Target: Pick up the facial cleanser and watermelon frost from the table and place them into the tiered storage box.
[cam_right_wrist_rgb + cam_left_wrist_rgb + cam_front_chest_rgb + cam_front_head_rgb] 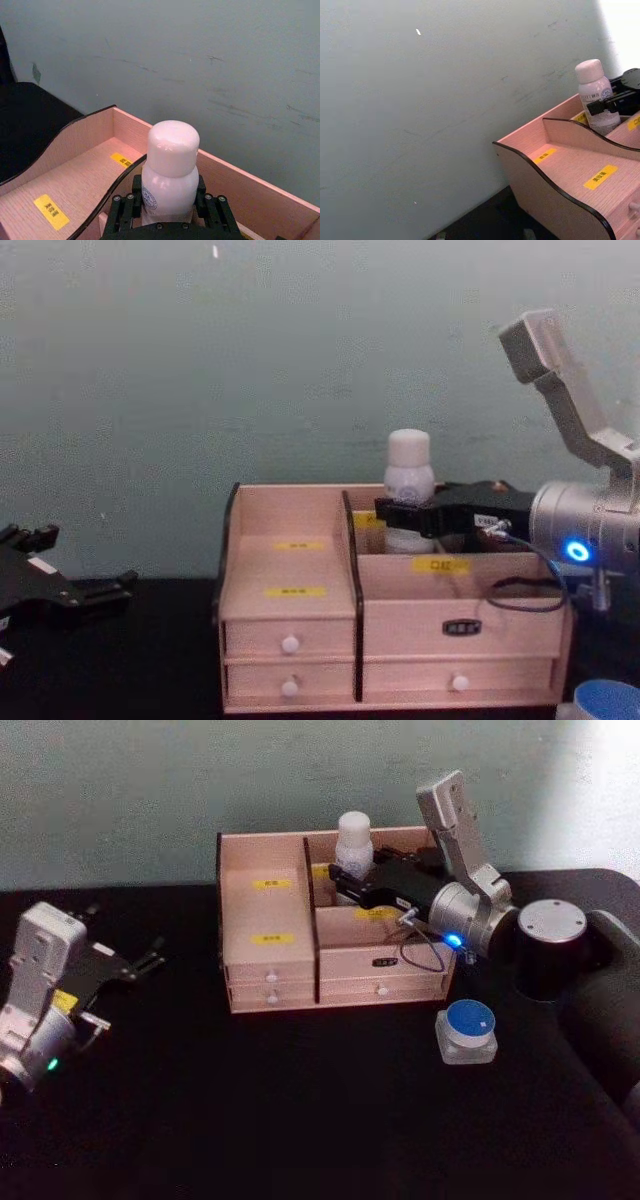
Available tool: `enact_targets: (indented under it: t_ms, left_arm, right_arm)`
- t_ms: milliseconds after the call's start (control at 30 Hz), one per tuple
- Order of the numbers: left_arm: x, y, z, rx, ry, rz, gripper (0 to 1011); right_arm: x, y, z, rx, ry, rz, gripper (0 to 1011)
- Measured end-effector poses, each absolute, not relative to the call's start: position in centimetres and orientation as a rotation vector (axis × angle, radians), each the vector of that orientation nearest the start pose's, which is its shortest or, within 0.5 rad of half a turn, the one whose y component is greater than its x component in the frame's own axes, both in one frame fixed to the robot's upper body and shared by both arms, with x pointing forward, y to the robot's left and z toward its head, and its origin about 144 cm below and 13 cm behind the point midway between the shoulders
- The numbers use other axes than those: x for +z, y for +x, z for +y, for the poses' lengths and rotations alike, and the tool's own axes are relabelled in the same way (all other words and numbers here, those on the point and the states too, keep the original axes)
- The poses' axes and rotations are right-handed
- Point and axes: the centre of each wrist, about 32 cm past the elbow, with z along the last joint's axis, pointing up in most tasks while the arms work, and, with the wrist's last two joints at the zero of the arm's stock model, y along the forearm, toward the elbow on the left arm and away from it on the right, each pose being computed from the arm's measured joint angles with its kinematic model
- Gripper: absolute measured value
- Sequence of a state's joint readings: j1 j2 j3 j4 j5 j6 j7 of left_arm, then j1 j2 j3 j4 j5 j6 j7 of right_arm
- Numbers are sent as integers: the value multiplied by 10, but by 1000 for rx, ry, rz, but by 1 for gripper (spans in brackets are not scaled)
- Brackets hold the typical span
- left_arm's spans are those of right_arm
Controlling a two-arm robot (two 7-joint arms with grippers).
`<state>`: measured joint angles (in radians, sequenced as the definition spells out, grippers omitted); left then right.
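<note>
Tiered storage box (265, 935): light wood with black edge trim, stepped compartments bearing yellow labels, and white-knobbed drawers along the front. It stands on the table.

Facial cleanser (354, 838): white round-capped bottle, upright in the rear compartment right of the divider, clasped at its body by the right gripper (169, 212).

Watermelon frost (469, 1031): small clear jar with a blue lid, on the table near the box's front right corner.

The head view looks forward and down over the black desk (300, 1120) onto the tiered storage box (270, 920). The chest view faces its drawer fronts, low and level. The left wrist view sees its left end from nearby; the right wrist view sits close behind the white bottle (170, 160), shared by all four.
</note>
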<state>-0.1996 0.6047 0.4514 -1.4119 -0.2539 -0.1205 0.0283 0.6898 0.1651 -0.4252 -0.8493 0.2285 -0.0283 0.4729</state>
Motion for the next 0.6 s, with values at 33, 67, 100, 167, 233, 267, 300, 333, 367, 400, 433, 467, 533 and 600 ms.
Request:
enact_targets:
  t_ms: [33,67,100,167,233,267,300,333,367,400,433,467,533,600]
  left_arm:
    - [1140,489,310,1248,304,-285,1001]
    - [1140,489,310,1248,304,-285,1002]
    - [1140,489,310,1248,304,-285,1001]
    - [1140,489,310,1248,304,-285,1001]
    - [1140,489,310,1248,304,-285,1001]
    - [1140,489,310,1248,304,-285,1001]
    - [1140,489,310,1248,304,-285,1001]
    - [1140,489,310,1248,304,-285,1001]
    - [1140,489,310,1248,305,-285,1001]
    - [1140,489,310,1248,304,-285,1001]
    - [1140,489,310,1248,304,-285,1001]
    - [1140,489,310,1248,304,-285,1001]
    - [1140,489,310,1248,305,-285,1001]
    - [1140,489,310,1248,304,-285,1001]
  right_arm:
    - [1184,631,-212,-885,-182,-36,590]
    - [1184,631,-212,-885,-182,-36,590]
    - [1184,630,-212,-885,-182,-36,590]
    - [1184,630,-212,-885,-182,-36,590]
    - [1184,630,-212,-886,-182,-36,590]
    - [1184,630,-212,-886,-182,-36,590]
    - [1184,630,-212,-886,-182,-36,592]
    - [1184,630,-212,-887,-183,-36,604]
    - [1184,630,-212,-887,-183,-36,648]
    - [1184,630,-212,-887,-183,-36,668]
    - [1184,630,-212,-888,-183,-36,707]
    - [1184,630,-212,-888,-183,-36,742]
    - [1184,630,-212,-887,-183,-36,786]
    - [1184,630,-212,-887,-183,-36,857]
